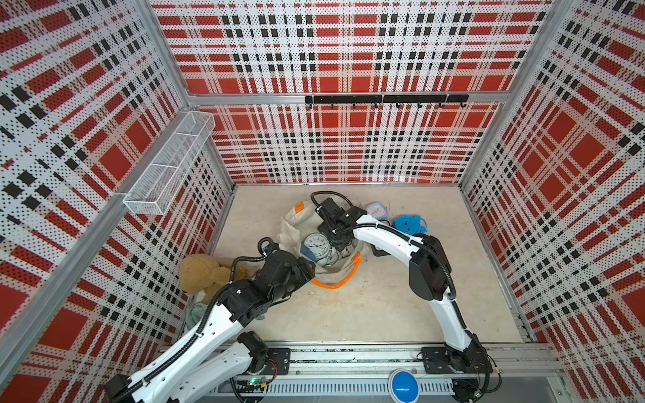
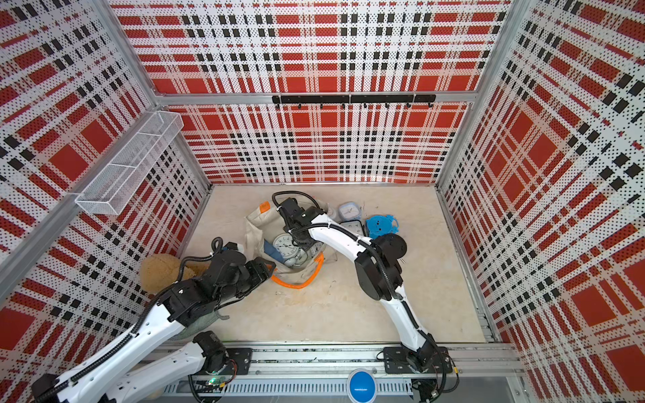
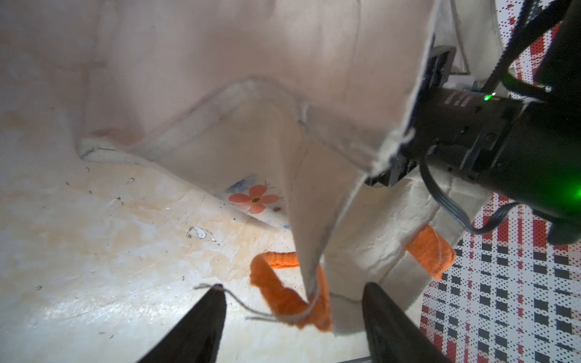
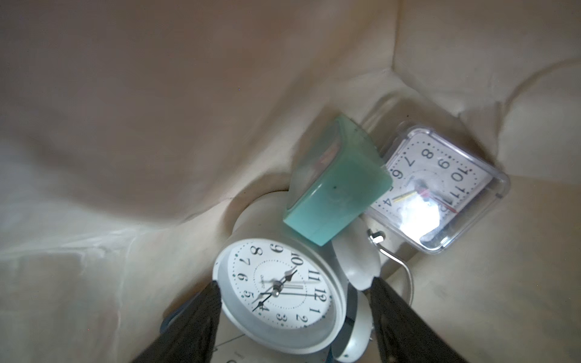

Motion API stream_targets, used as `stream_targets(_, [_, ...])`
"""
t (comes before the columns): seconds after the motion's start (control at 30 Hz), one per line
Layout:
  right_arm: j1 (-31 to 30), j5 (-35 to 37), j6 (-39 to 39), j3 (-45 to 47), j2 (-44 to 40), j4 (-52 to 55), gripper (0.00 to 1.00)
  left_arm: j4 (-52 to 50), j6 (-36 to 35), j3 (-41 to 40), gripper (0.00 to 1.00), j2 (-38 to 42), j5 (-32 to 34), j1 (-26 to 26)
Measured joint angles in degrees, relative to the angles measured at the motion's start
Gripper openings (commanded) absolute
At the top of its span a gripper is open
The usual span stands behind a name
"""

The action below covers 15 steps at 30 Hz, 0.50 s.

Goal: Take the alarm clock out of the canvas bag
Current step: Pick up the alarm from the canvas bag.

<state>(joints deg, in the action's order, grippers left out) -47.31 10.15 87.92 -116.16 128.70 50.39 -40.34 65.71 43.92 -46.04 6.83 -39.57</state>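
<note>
Right gripper (image 4: 294,286) jaws stand wide, straddling the round clock (image 4: 276,292) at the wrist frame's lower middle; left gripper (image 3: 294,286) jaws are wide too, with the bag (image 3: 220,78) rim and orange handle (image 3: 283,292) between them. In both top views the bag (image 1: 289,230) lies open mid-frame, the round clock inside. Plush (image 1: 200,272) sits lower left of it, blue clock (image 1: 408,225) to its right. A teal clock (image 4: 336,188) lies against the round clock, a clear clock (image 4: 440,185) just beside

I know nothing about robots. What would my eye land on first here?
The red plaid walls all round shout loudest. Next, the canvas bag mid-table, with the right pincer inside it, open astride a round white alarm clock. A tan plush toy sits by the left wall.
</note>
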Motion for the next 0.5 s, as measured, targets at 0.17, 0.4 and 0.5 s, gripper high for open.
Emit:
stream_targets(0.17, [0.42,0.92,1.75,-0.11,1.53,0.63,0.80,0.33,-1.49,0.02,0.71,-1.25,-0.63,0.28])
stream_targets(0.4, [1.09,1.49,3.15,-0.11,2.73,1.11,0.80,0.55,-2.82,0.09,0.71,-2.73,-1.40,0.28])
stream_targets(0.5, [1.38,2.16,3.21,-0.11,3.37,1.05,0.76,0.68,-3.10,0.09,0.71,-2.95,-1.70,0.28])
